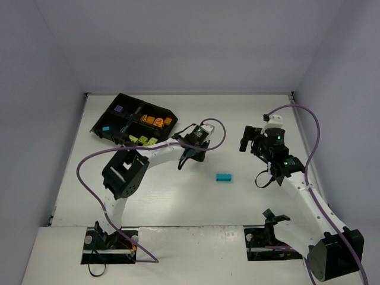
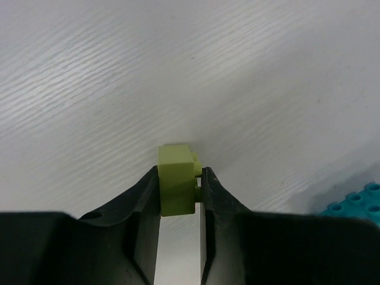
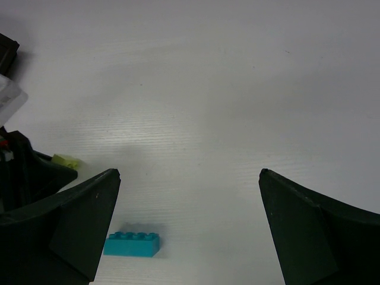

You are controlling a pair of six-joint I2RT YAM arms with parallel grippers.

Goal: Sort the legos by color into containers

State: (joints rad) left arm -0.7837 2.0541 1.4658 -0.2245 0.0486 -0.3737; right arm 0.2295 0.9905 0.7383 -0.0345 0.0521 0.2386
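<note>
Green lego (image 2: 176,184) caught by left gripper (image 2: 180,175).
Clamped on both sides (teal lego (image 3: 132,244) lies loose nearby); right gripper (image 3: 189,173) hangs above, spread wide.

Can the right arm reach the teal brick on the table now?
Probably yes. The right end effector is open, the teal brick lies loose on the table close to it, and nothing stands between them.

White table (image 1: 178,202) enclosed by plain pale walls (image 1: 190,41).
</note>
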